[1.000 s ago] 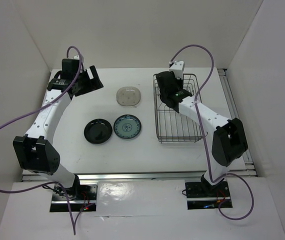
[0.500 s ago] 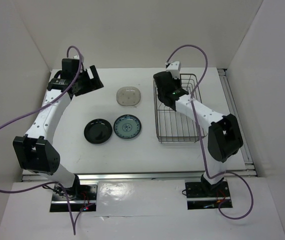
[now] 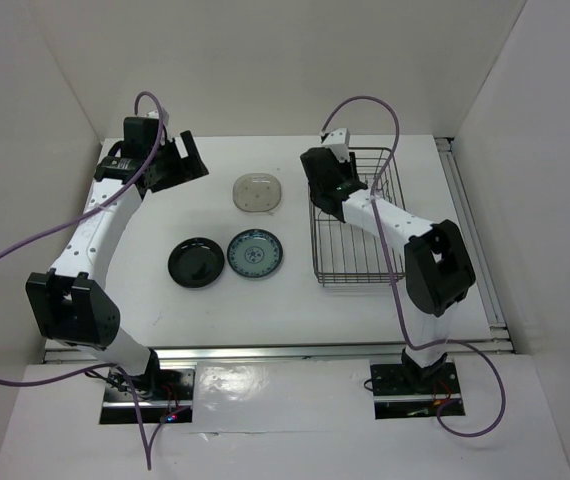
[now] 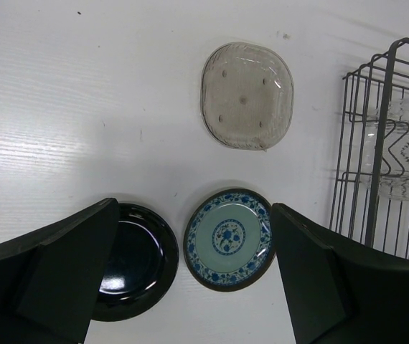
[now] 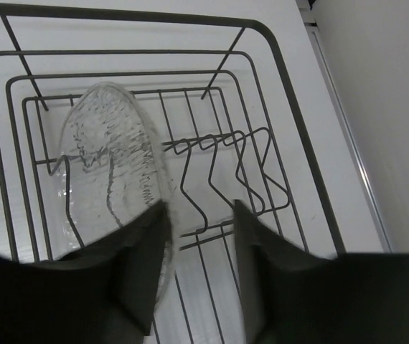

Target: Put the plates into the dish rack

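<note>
**A:** Whereabouts of the clear glass plate (image 5: 107, 165)?

**B:** Inside the dish rack (image 3: 360, 262), up on edge against the upright dividers (image 5: 219, 172). Tilted, not plumb.

**A:** And the right gripper (image 5: 199, 215)?

**B:** Down inside the dish rack too. Fingers (image 5: 133, 272) parted part-way, wider than the plate's rim. Touching that rim with one finger, seemingly not pinching it.

**A:** Left gripper (image 4: 194, 215)?

**B:** Spread wide, gripping nothing. Hovering well apart from the dish rack, over the remaining plates.

**A:** Those three?

**B:** Flat on the table (image 4: 82, 86), all outside the dish rack. Beige speckled plate (image 4: 247, 94) off its far corner, blue-and-white plate (image 4: 228, 238) near its front half, black plate (image 4: 136, 261) just beyond that, farther from the rack.

**A:** Main worry?

**B:** Probably dragging the glass along on the way out, given a touching finger, a slick surface and a shallow lean. Could tip it flat or send it skating along the wires. Safer to widen first, then lift straight up.
</note>
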